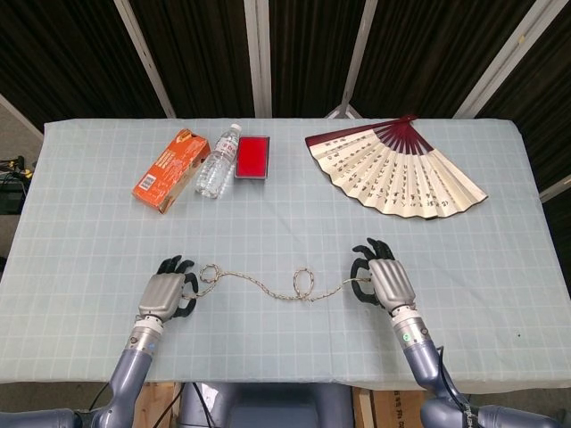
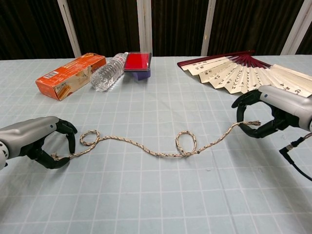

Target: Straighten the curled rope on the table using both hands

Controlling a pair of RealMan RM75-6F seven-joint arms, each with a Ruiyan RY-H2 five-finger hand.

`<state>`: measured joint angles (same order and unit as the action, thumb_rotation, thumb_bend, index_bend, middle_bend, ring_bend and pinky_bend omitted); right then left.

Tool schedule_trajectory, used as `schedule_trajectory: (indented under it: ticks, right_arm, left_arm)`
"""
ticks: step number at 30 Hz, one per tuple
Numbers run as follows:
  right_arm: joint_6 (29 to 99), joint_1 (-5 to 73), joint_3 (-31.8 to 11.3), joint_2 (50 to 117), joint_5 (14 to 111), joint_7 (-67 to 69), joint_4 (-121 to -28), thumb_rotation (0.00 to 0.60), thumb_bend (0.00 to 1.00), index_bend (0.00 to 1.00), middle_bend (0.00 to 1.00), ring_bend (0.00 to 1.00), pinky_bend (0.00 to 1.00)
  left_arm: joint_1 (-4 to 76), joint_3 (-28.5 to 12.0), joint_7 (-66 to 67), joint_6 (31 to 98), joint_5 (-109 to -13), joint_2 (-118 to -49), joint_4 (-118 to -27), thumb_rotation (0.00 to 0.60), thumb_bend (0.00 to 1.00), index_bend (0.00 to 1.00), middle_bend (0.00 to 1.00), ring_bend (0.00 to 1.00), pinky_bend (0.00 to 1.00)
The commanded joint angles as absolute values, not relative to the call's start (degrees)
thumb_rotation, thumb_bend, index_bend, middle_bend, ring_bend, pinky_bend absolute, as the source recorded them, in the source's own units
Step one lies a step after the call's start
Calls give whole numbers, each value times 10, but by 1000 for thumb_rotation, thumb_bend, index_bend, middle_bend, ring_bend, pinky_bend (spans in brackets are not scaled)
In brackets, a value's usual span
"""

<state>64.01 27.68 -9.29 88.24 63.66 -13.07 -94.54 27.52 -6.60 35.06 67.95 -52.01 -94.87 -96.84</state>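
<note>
Chest view: rope (image 2: pixel 146 146) lies across the near worktop (image 2: pixel 156 97), one loop just beside the left hand (image 2: pixel 41 144), another mid-length. Left hand pinches its end; right hand (image 2: pixel 265 114) pinches the other, raised slightly. Judgement: draw both ends apart evenly and low, keeping the pinch firm, so the loops slide out instead of knotting.

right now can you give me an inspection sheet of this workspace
surface: table under pale grid cloth
job's things: rope on the cloth, two loops remaining
clutter: orange box, water bottle lying down, red case, open fan, all at the far side
grippers: left robot hand pinches one rope end; right robot hand pinches the other
cables: black wire at the right wrist
surroundings: dark panels behind
</note>
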Motion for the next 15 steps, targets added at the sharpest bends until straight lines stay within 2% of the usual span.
schedule_trajectory:
  ticks: [1, 15]
  right_arm:
    - [640, 277, -92, 883, 636, -132, -944, 600, 513, 628, 238, 25, 0]
    - [639, 277, -89, 886, 636, -136, -943, 600, 515, 628, 238, 25, 0]
  left_arm:
    - [277, -65, 352, 678, -517, -949, -968, 600, 475, 506, 144, 0, 0]
    - [280, -59, 342, 683, -524, -957, -966, 600, 527, 534, 147, 0, 0]
